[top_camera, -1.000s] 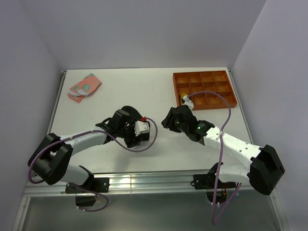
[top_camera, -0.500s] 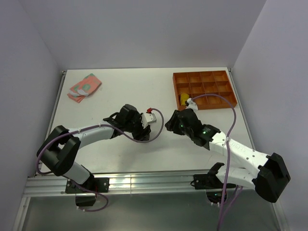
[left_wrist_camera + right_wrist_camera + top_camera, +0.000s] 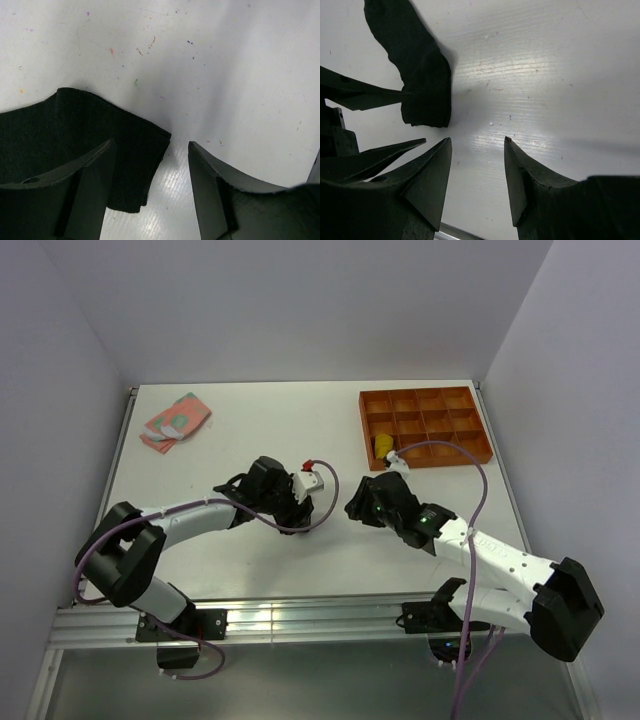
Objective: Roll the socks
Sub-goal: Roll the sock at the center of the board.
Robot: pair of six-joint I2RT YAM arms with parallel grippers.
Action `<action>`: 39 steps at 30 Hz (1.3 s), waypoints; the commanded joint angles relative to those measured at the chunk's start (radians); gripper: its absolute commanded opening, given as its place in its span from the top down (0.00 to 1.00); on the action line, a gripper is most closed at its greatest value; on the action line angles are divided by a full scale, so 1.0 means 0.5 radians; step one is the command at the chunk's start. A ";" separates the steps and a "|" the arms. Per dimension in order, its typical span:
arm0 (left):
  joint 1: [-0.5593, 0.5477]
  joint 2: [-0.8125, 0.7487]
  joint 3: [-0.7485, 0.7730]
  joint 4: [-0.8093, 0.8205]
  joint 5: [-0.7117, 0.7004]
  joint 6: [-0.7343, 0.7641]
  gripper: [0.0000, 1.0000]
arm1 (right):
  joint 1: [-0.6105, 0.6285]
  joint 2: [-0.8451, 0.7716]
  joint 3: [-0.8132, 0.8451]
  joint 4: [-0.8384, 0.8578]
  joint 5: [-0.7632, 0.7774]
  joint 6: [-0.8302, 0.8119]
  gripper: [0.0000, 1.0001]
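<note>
Lying half under the left tool [image 3: 151, 147] — black sock [image 3: 65, 125].

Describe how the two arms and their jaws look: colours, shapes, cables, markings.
Both the left arm and right arm have white link shells with bulky black joint housings. A purple cable loops loosely along each. The right arm shows a small green light; a white block with a red tip sits at the left wrist. The jaws are dark, matte, wedge-shaped, tapering toward the tips.
</note>
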 commanded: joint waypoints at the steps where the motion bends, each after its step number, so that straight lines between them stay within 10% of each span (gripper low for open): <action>1: 0.009 -0.127 0.072 -0.079 -0.020 0.003 0.35 | -0.009 0.019 -0.010 0.107 0.003 -0.022 0.46; 39: 0.129 0.171 0.142 -0.598 0.232 0.595 0.35 | -0.003 -0.048 -0.136 0.153 0.070 0.008 0.46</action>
